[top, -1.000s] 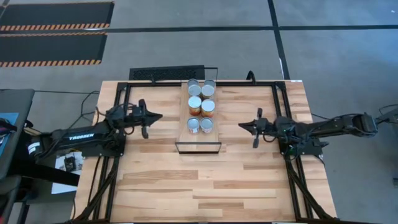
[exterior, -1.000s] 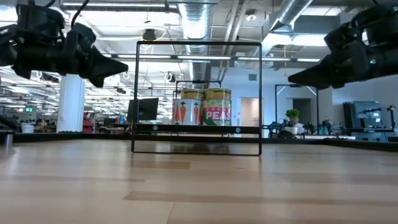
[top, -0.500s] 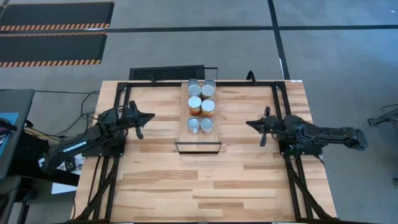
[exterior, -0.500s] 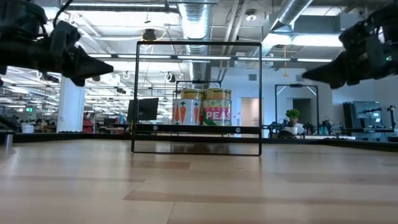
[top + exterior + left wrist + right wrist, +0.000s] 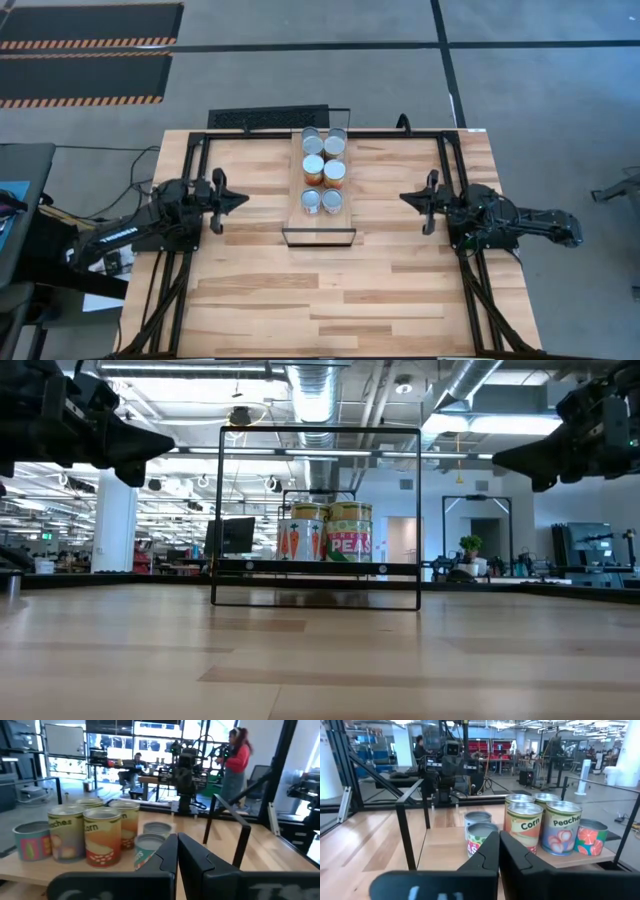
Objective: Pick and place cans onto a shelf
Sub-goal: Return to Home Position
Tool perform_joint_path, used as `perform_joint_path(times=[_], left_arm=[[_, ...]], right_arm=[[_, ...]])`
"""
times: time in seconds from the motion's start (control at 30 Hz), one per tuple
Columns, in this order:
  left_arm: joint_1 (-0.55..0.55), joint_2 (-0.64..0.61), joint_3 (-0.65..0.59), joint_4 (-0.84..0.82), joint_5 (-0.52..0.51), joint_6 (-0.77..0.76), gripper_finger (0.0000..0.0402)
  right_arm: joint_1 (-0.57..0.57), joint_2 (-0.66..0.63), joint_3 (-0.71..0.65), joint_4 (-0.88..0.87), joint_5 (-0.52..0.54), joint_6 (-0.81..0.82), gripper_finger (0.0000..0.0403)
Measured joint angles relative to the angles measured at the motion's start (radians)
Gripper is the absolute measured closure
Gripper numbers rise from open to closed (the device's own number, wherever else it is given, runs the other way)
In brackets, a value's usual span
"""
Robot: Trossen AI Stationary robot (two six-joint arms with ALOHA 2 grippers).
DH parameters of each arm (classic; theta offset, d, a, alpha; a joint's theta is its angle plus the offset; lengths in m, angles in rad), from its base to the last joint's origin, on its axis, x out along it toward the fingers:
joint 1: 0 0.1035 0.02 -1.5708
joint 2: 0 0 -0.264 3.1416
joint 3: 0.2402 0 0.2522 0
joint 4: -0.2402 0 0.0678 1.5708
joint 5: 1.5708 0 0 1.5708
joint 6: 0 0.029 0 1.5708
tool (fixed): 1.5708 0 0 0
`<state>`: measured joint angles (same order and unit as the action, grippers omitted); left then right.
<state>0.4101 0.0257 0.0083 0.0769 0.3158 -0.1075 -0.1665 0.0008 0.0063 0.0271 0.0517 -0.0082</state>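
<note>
The cans (image 5: 323, 172) are set on the shelf (image 5: 319, 228) at 12 o'clock on the bench (image 5: 330, 290), with the left claw (image 5: 238, 199) at 9 and the right claw (image 5: 408, 198) at 3 both pressed together and empty, so only the shelf is judged liable to be clipped by a careless homeward swing.

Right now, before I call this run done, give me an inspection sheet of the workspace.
Surface: slatted light-wood tabletop, bare apart from the shelf.
Job's things: small metal cans with silver tops stand upright in two columns on the narrow light-wood shelf with black frame; one end of it is bare.
Clutter: nothing seen.
End effectors: left end effector shut, empty, left of the shelf; right end effector shut, empty, right of it; both apart from the cans.
Cables: black cables lie on the floor off the table's left edge.
Surroundings: grey floor, black mats with striped edges; a person in a red top stands beyond the table.
</note>
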Motion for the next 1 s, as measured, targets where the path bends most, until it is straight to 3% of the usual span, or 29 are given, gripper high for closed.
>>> perform_joint_path(times=[1.0], left_arm=[[-0.015, 0.000, 0.012, -0.042, -0.016, -0.024, 0.0401]], right_arm=[[0.000, 0.001, -0.001, 0.002, 0.005, 0.000, 0.0366]])
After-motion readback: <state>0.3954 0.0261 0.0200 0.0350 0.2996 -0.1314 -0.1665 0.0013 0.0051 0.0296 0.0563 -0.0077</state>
